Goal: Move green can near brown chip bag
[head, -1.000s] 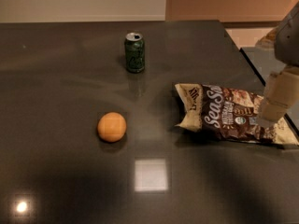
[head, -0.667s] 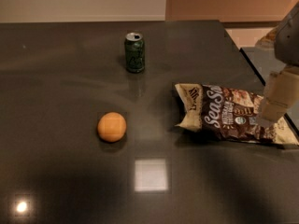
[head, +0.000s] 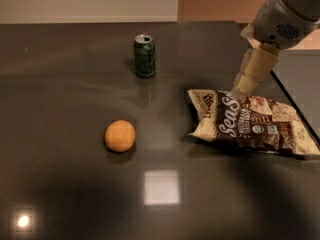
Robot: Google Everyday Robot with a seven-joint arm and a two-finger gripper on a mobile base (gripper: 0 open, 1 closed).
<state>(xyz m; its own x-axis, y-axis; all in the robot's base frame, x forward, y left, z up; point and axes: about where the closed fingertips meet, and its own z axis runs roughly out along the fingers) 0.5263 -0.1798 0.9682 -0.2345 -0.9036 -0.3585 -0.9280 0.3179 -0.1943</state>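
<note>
Green can [head: 144,55] upright, gripper [head: 239,89] by brown chip bag [head: 252,126]

- Light: dim and warm overall; the dark glossy table [head: 60,94] is soaking most of it up.
- Glare: a pale square reflection [head: 161,187] is showing at lower centre; a small bright spot [head: 22,221] is glinting at lower left.
- Shadows: the orange [head: 120,135] and the brown chip bag [head: 250,126] are casting soft ones along their lower edges.
- Gripper [head: 236,90]: hanging at upper right, just above the bag, catching pale light.
</note>
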